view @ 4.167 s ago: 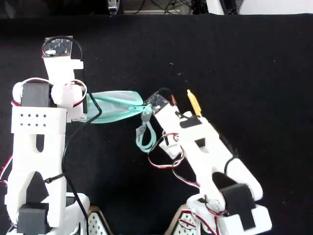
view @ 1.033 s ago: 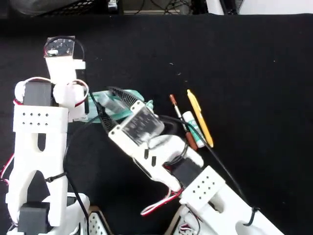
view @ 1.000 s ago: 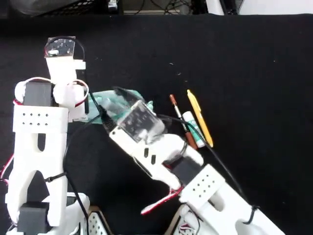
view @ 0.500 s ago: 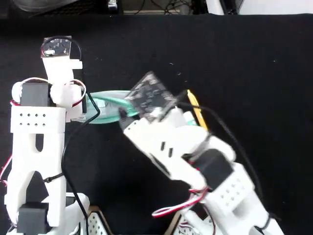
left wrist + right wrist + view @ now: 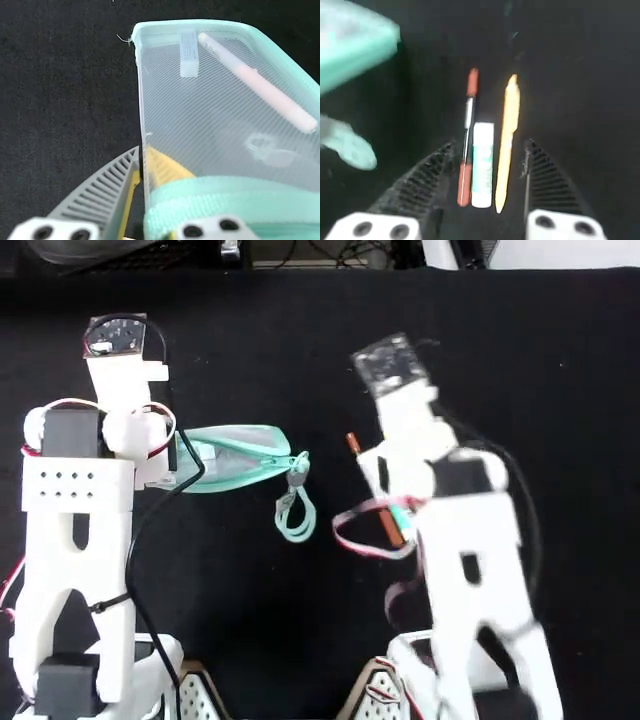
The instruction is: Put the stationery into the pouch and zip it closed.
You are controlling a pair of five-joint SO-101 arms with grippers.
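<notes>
The teal see-through pouch [image 5: 235, 458] lies left of centre, its strap [image 5: 297, 515] trailing toward the front. My left gripper [image 5: 180, 465] is shut on the pouch's left end; in the left wrist view its fingers [image 5: 107, 192] clamp the pouch [image 5: 220, 110], which holds a pink-white pen [image 5: 260, 85] and a small clear block [image 5: 188, 52]. My right gripper [image 5: 489, 146] hangs open above a brown pen [image 5: 467, 135], a glue stick [image 5: 482, 165] and a yellow pen [image 5: 506, 140] lying side by side. In the high view the right arm [image 5: 430, 470] covers them except parts of the brown pen [image 5: 352, 445] and the glue stick.
A black cloth [image 5: 560, 390] covers the table, with bare room at the back and far right. The left arm's white body [image 5: 75, 540] stands along the left side. The pouch's edge [image 5: 350, 50] and strap [image 5: 350, 145] lie beside the right gripper.
The right arm swung away from the pouch's mouth to the right and now stands over the pens. The pouch and strap lie uncovered again. The left arm held still.
</notes>
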